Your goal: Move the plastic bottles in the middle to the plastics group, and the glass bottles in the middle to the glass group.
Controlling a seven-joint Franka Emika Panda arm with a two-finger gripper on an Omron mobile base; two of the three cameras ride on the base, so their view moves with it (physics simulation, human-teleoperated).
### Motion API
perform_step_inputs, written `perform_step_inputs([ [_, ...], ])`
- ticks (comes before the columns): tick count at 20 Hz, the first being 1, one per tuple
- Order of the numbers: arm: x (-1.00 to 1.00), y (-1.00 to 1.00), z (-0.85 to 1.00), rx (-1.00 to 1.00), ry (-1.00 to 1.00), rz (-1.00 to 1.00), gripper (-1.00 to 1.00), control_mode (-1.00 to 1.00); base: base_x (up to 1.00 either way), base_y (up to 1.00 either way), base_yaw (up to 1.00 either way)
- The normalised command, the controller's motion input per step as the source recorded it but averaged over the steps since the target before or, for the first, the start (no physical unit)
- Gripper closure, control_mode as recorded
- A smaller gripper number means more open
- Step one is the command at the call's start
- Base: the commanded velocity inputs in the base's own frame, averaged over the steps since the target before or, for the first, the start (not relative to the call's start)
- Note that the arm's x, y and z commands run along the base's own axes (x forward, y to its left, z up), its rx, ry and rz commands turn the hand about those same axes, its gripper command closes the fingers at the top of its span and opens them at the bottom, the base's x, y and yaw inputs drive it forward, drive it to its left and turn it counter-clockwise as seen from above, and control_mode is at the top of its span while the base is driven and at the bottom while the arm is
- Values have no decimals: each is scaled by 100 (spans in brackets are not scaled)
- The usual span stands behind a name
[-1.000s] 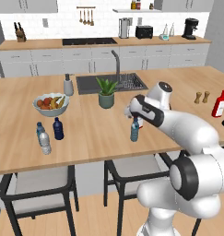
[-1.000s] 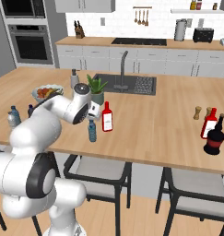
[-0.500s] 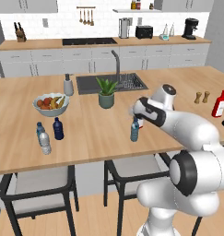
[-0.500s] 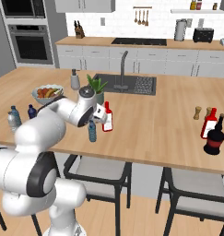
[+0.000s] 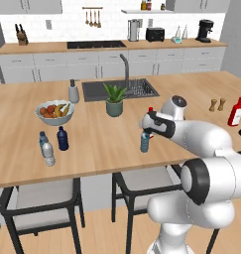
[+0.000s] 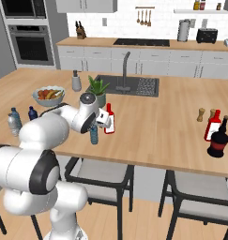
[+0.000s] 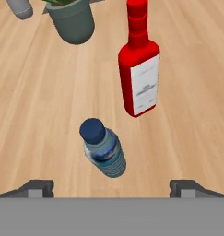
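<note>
Item one, pale teal bottle (image 7: 103,154) with blue cap: I see it upright on the tabletop (image 5: 102,144) near the front edge, in the middle of the island, directly below my tool (image 7: 111,186). The tool's two tips stand wide apart, one on each side of the bottle, gripping nothing.

Item two, red bottle (image 7: 139,69) with white label and narrow neck: upright just behind the teal one, close but not touching.

Item three, dark navy bottle (image 5: 63,138): upright at the left part of the tabletop, just beside two small water bottles, one clear greyish (image 5: 48,154) and one bluish (image 5: 42,139).

Item four, second red bottle (image 6: 213,124) with white label: at the far right of the tabletop, next to a squat dark bottle (image 6: 218,139).

Other stock I note: a potted plant (image 5: 114,99) behind the middle pair, a fruit bowl (image 5: 54,111), a grey dispenser (image 5: 73,91) near the sink (image 5: 119,89), two small shakers (image 5: 217,104) towards the right, and stools (image 5: 40,203) under the front edge.
</note>
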Motion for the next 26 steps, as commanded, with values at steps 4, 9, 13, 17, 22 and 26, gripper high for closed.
perform_step_inputs([
  [4,2,1,0,0,0,0,-100,-100,0,0,0],
  [9,16,1,-10,-3,0,0,-100,-100,0,0,0],
  [13,18,2,-3,-4,0,0,-100,-100,0,0,0],
  [17,12,3,-4,-4,0,0,-100,-100,0,0,0],
  [22,0,1,-9,-1,-1,0,-100,-100,0,0,0],
  [26,0,4,-15,-1,-2,0,-100,-100,0,0,0],
])
